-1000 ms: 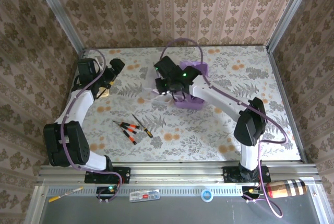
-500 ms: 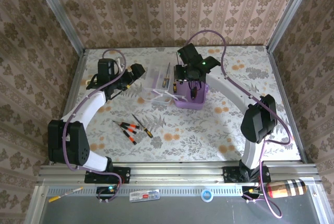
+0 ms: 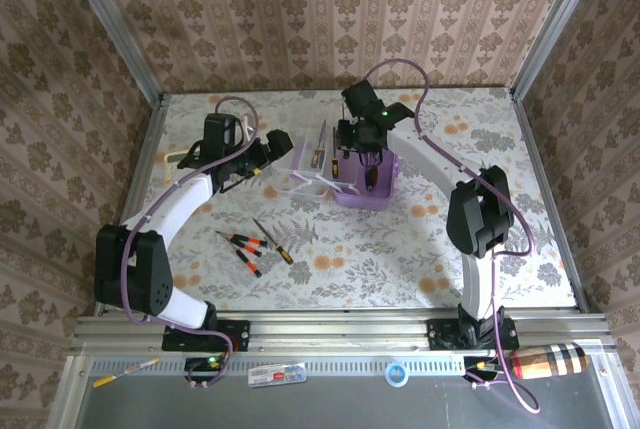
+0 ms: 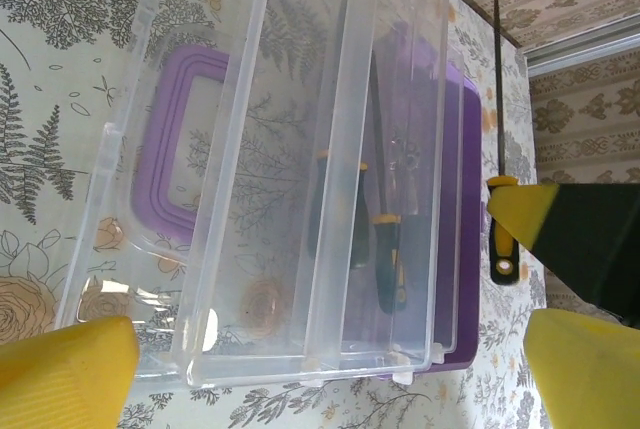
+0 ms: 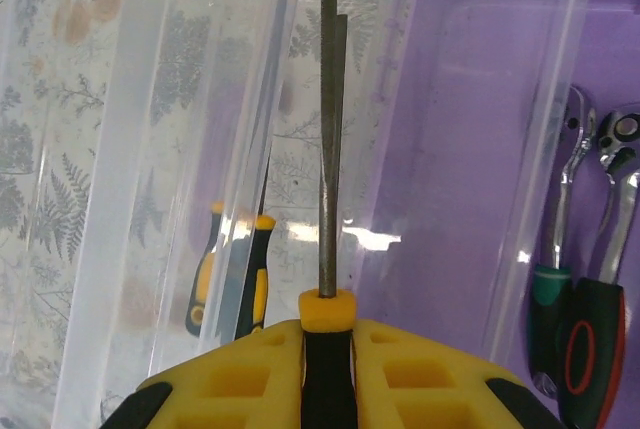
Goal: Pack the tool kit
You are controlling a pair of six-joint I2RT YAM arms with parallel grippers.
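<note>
The purple box point(image 3: 368, 189) of the tool kit stands mid-table, with the clear tray point(image 3: 300, 164) and the clear lid with its purple handle point(image 4: 180, 159) just left of it. My right gripper point(image 5: 328, 349) is shut on a black-orange screwdriver point(image 5: 327, 149), its shaft pointing over the edge between tray point(image 5: 180, 149) and box point(image 5: 470, 129). My left gripper point(image 4: 330, 389) stands open at the tray's point(image 4: 300, 169) near end, its fingers point(image 4: 60, 369) apart from it. Two screwdrivers lie in the clear tray. Four more screwdrivers point(image 3: 250, 244) lie on the table in front.
Two ratchet-like tools point(image 5: 590, 319) with red- and green-trimmed handles lie inside the purple box. Patterned walls close off the back and both sides of the floral table point(image 3: 400, 259). The right gripper point(image 3: 340, 152) and left gripper point(image 3: 283, 144) hang close together over the tray.
My left gripper has swung right, up to the clear tray. The right arm has moved from left of the box to its back end, still holding the screwdriver.
</note>
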